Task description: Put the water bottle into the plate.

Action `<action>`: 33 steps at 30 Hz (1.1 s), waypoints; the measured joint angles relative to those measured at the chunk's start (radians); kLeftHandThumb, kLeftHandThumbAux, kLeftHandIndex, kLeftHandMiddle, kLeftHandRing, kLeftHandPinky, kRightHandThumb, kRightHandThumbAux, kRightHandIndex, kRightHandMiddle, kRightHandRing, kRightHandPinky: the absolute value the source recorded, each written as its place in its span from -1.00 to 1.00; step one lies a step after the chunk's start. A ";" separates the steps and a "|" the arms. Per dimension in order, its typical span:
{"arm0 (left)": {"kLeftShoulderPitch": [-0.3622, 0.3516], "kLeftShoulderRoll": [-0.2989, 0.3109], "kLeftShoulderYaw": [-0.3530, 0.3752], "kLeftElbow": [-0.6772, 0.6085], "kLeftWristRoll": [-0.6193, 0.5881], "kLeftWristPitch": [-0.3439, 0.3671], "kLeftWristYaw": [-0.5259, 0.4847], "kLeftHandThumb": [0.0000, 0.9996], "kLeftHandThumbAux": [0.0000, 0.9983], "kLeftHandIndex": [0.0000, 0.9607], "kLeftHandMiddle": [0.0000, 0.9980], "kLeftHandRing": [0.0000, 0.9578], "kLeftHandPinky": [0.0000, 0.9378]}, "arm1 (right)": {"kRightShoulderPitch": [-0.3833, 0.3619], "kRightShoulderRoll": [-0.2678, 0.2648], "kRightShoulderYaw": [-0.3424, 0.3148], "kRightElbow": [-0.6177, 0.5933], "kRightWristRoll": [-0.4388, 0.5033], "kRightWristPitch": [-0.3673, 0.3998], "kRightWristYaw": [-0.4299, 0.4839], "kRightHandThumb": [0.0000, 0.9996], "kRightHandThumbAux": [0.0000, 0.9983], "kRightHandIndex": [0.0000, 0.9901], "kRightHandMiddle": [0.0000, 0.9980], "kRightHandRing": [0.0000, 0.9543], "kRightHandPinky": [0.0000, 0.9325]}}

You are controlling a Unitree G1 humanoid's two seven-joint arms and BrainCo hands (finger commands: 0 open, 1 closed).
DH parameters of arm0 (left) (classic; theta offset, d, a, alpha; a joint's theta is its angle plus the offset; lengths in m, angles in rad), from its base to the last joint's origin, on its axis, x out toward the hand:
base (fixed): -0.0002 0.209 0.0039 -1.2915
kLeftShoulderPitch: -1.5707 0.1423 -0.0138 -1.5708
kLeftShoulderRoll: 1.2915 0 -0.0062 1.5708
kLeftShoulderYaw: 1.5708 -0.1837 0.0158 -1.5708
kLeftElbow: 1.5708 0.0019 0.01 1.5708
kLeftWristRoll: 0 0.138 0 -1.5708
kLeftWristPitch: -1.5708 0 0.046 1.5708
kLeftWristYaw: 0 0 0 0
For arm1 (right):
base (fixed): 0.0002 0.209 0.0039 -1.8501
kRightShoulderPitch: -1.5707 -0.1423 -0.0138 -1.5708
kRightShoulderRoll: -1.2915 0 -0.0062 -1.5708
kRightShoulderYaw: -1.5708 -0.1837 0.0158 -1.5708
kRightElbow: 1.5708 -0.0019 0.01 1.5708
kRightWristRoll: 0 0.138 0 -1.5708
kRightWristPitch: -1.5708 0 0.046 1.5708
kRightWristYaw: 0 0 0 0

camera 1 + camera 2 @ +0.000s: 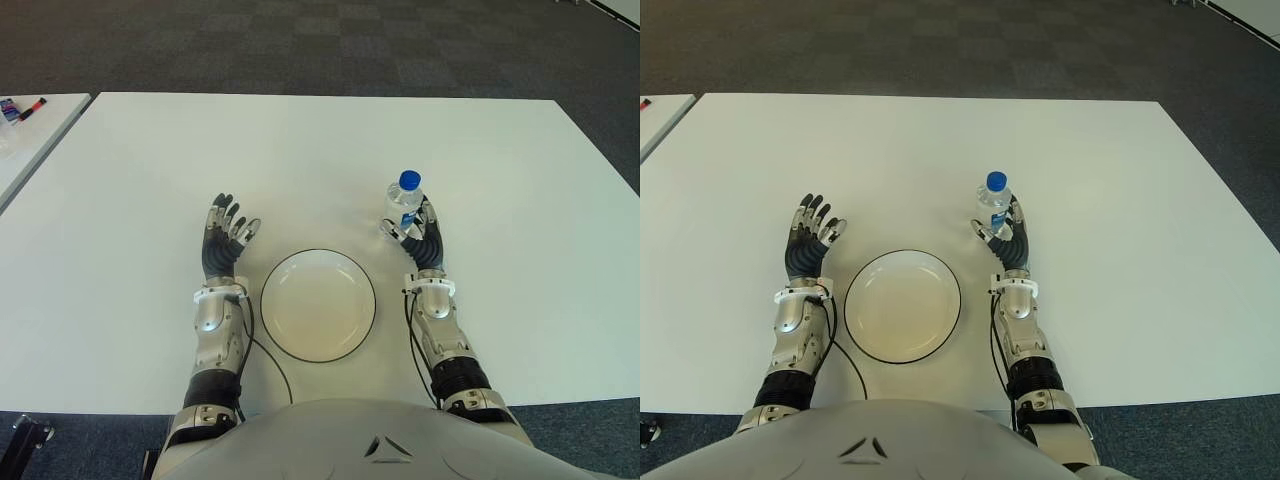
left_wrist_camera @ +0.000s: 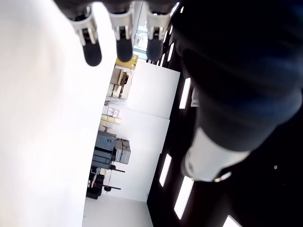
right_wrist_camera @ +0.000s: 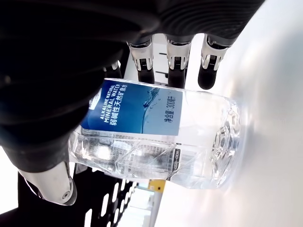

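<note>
Water bottle (image 1: pixel 405 199) stands upright on the white table (image 1: pixel 520 200), the right hand (image 1: pixel 421 238) cupped around it with fingers not yet clamped. Grasp appears underway; next comes closing, lifting and carrying to the plate (image 1: pixel 318 304). Left hand (image 1: pixel 226 240) lies spread beside the plate's left.

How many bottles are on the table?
1. The bottle stands upright on the table, beyond and right of the plate, with the right hand cupped around it. The left hand is open left of the plate.
</note>
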 measured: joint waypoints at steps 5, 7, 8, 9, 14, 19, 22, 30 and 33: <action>-0.001 0.000 0.000 0.000 -0.002 0.000 -0.001 -0.71 0.75 -0.83 -0.82 -0.80 -0.70 | -0.016 -0.007 0.004 0.019 -0.004 0.006 -0.003 -0.54 0.34 -0.94 -0.88 -0.86 -0.79; -0.001 0.000 0.000 0.001 -0.002 0.000 -0.001 -0.71 0.75 -0.83 -0.82 -0.80 -0.70 | -0.024 -0.009 0.005 0.029 -0.007 0.012 -0.004 -0.54 0.32 -0.94 -0.89 -0.86 -0.79; -0.001 0.000 0.000 0.002 -0.002 0.000 -0.001 -0.71 0.75 -0.83 -0.82 -0.80 -0.70 | -0.029 -0.010 0.005 0.036 -0.011 0.013 -0.008 -0.53 0.31 -0.94 -0.89 -0.86 -0.78; -0.001 0.000 0.000 0.002 -0.002 0.000 -0.001 -0.71 0.75 -0.83 -0.82 -0.80 -0.70 | -0.034 -0.010 0.005 0.043 -0.016 0.013 -0.015 -0.53 0.30 -0.93 -0.89 -0.86 -0.78; -0.001 0.000 0.000 0.002 -0.001 0.000 -0.001 -0.72 0.74 -0.84 -0.84 -0.81 -0.71 | -0.068 -0.010 0.009 0.084 -0.046 0.016 -0.064 -0.53 0.21 -0.91 -0.89 -0.86 -0.78; -0.001 0.000 -0.001 0.002 -0.001 0.000 -0.001 -0.72 0.74 -0.84 -0.84 -0.81 -0.71 | -0.104 -0.010 0.010 0.118 -0.062 0.025 -0.091 -0.51 0.15 -0.90 -0.88 -0.87 -0.80; -0.001 0.000 -0.001 0.002 0.000 0.000 -0.001 -0.72 0.74 -0.84 -0.84 -0.81 -0.70 | -0.117 -0.010 0.010 0.129 -0.062 0.029 -0.096 -0.49 0.14 -0.91 -0.88 -0.87 -0.81; -0.001 0.000 0.000 0.002 -0.003 0.000 -0.001 -0.69 0.74 -0.84 -0.83 -0.81 -0.70 | -0.152 -0.011 0.011 0.168 -0.062 0.044 -0.099 -0.44 0.11 -0.92 -0.87 -0.87 -0.80; -0.001 0.000 0.000 0.002 -0.005 0.000 -0.001 -0.68 0.73 -0.84 -0.83 -0.80 -0.70 | -0.164 -0.014 0.012 0.181 -0.062 0.047 -0.099 -0.44 0.10 -0.92 -0.86 -0.87 -0.80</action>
